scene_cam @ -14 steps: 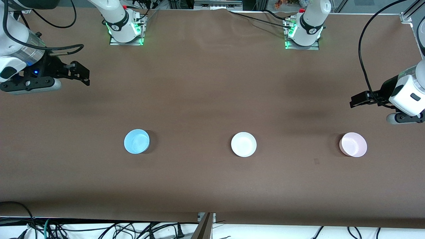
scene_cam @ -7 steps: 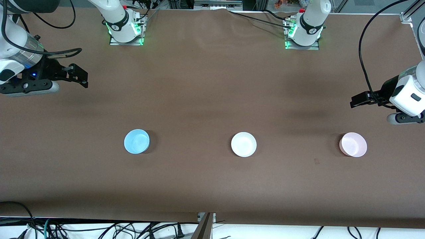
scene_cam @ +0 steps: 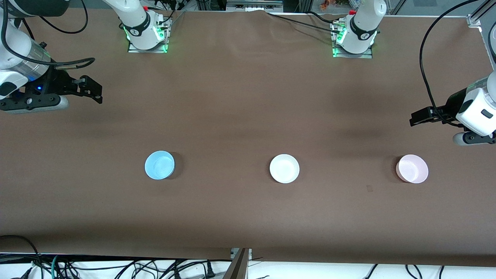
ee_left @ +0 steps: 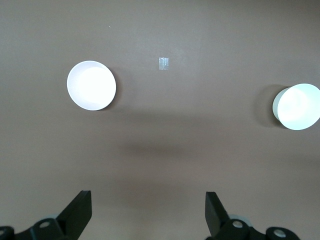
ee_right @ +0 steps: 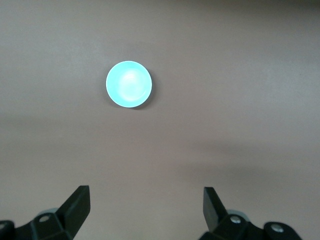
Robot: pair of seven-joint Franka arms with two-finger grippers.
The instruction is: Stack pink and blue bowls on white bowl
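Inventory of my work table (scene_cam: 248, 97). Clock directions are read on the front view, with twelve o'clock toward my two bases.

Item 1, white bowl (scene_cam: 284, 168): upright, mouth up, near the middle of the table's length. It sits alone and nothing is stacked in it. My left wrist view also shows it (ee_left: 299, 106).

Item 2, blue bowl (scene_cam: 159, 165): upright, at nine o'clock from the white bowl and well apart from it, toward my right arm's end of the table. In my right wrist view (ee_right: 129, 84) it has bare brown cloth all round.

Item 3, pink bowl (scene_cam: 412, 168): upright, at three o'clock from the white bowl and well apart from it, toward my left arm's end. In my left wrist view (ee_left: 91, 85) it looks washed pale. A small tape mark (ee_left: 163, 63) lies on the cloth near it, at about eight o'clock from it in the front view.

The three bowls stand in one row, none touching another.

Item 4, right gripper (scene_cam: 93, 90): released, fingers (ee_right: 80, 207) spread wide with nothing between them. It hovers over bare cloth at about ten o'clock from the blue bowl, well clear of it.

Item 5, left gripper (scene_cam: 416, 118): released, fingers (ee_left: 215, 212) spread wide and empty. It hovers over bare cloth at about twelve o'clock from the pink bowl, not touching it.
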